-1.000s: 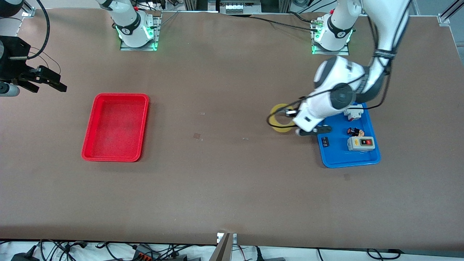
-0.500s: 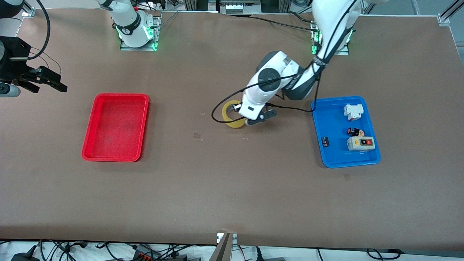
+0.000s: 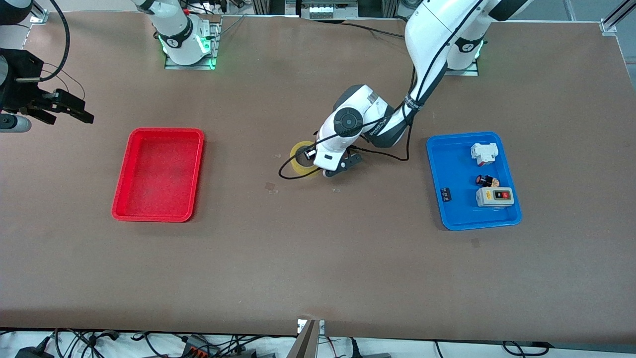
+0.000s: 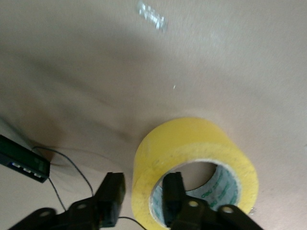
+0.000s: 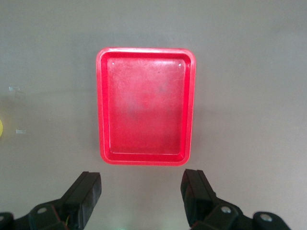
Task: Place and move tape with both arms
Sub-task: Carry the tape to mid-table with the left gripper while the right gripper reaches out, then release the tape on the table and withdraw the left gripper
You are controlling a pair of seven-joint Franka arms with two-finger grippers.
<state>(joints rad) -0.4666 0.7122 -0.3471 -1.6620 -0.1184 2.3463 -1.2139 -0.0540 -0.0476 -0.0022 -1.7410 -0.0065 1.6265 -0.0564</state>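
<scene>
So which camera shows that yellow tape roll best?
The left wrist view: the tape fills it, the left gripper letting go of its wall. The front view shows it partly hidden by the arm; the right wrist view catches only a yellow sliver.

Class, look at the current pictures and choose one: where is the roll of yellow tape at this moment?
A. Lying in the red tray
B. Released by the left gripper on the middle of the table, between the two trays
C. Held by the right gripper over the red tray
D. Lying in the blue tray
B: the left gripper has let go of the wall of the tape, one finger inside its hole, between the red tray and the blue tray.
</scene>
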